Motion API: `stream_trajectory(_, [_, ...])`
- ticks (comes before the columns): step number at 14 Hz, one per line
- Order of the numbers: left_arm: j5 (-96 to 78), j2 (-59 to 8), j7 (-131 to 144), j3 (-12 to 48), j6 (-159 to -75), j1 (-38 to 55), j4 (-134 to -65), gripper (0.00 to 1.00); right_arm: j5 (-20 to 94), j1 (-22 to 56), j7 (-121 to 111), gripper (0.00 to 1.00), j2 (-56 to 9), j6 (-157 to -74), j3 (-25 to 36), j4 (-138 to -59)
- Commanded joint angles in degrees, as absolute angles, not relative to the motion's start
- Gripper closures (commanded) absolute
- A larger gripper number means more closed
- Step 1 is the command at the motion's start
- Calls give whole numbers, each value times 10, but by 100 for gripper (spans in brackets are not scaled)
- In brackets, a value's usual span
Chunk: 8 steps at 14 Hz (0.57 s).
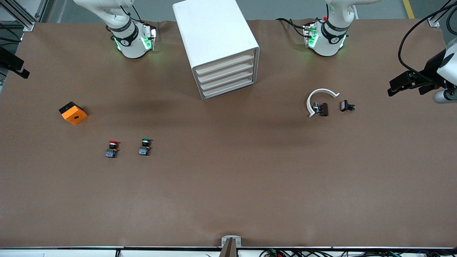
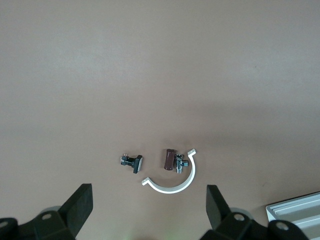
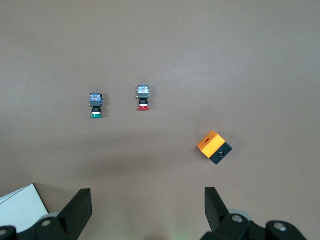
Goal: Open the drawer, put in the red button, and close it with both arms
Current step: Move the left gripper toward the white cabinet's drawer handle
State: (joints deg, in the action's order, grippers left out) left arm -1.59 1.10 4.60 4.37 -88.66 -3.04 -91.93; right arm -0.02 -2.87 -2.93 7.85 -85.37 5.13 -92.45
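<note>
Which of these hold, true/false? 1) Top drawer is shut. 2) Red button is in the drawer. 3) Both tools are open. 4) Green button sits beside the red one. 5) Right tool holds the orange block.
1) True: the drawer sits flush in the cabinet.
2) False: the red button lies on the table.
3) True: left tool and right tool are both open, holding nothing.
4) True: the green button lies beside it.
5) False: the orange block lies on the table.
</note>
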Motion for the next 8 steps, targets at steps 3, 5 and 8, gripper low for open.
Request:
stream_trajectory(3, [-10,-4,56,43,-877,-35,-927,0,-8,-33,-28,0,91,-854,47,-935])
stream_trajectory(5, [-11,-18,103,47,-870,-32,-939,0,-8,-32,-29,0,91,-854,47,-934])
stream_trajectory(8, [-11,-40,160,54,-874,-5,-964,0,-8,-33,-28,0,91,-854,47,-934])
